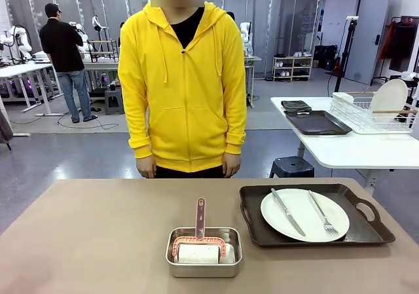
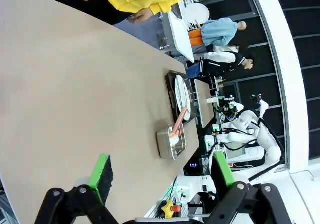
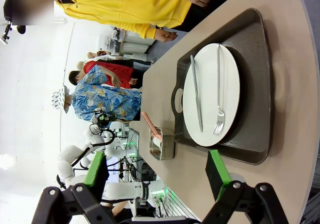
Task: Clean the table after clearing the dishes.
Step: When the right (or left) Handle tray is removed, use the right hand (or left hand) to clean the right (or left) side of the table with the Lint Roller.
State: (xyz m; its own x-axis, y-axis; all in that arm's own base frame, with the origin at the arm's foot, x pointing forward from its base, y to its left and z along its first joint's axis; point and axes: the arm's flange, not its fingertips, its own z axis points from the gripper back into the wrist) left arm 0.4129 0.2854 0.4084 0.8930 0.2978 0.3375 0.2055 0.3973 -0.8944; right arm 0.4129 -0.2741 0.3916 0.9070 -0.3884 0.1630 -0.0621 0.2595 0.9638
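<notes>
The tan table [image 1: 98, 228] carries one set of dishes at its right: a white plate [image 1: 304, 214] with a knife [image 1: 288, 211] and fork [image 1: 322, 213] on a dark handled tray [image 1: 252, 210]. My left gripper [image 2: 161, 164] hangs open above the table's left part, nothing between its green pads [image 2: 101, 170]. Farther along its view lie the tray and plate [image 2: 182, 92]. Over the table's right end my right gripper [image 3: 156, 168] is open and holds nothing, looking down on the plate [image 3: 212, 102] and tray [image 3: 252, 84].
A steel pan [image 1: 203, 253] at the table's front middle holds a pink-handled roller with a white roll; it shows as the pan [image 2: 171, 139] and the pan [image 3: 162, 145] in the wrist views. A person in a yellow hoodie [image 1: 183, 84] stands at the far edge. A white side table [image 1: 353, 147] is back right.
</notes>
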